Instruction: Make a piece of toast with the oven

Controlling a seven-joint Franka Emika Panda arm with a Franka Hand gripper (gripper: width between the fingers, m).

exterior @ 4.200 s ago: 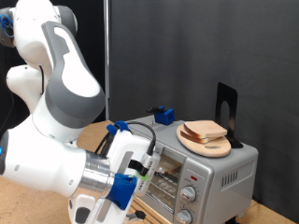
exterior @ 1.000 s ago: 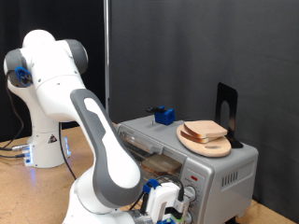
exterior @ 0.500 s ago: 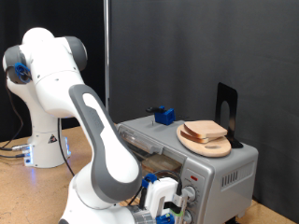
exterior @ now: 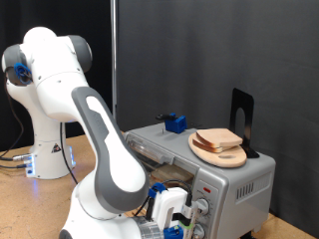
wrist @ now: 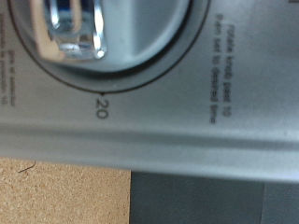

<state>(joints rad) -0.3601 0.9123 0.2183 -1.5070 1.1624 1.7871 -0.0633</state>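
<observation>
The silver oven [exterior: 242, 181] stands on the table at the exterior view's right. My gripper [exterior: 182, 225] is low at the oven's front panel, by the knobs. The wrist view is filled by the oven's metal panel [wrist: 187, 121] with a shiny round knob [wrist: 77, 26] very close and a "20" mark on its dial; no fingers show there. A tan shape [exterior: 169, 173] shows inside the oven's front opening; I cannot tell whether it is the piece of toast. Two stacked bread slices lie on a round wooden board [exterior: 221, 155] on top of the oven.
A small blue object [exterior: 175, 122] and a black stand [exterior: 241, 118] sit on the oven's top. A dark curtain hangs behind. My arm's white base [exterior: 48, 157] stands at the exterior view's left on the wooden table [exterior: 30, 204].
My arm has swung from in front of the oven's opening down to the knob panel. Over the last second the gripper has only shifted slightly at the knobs.
</observation>
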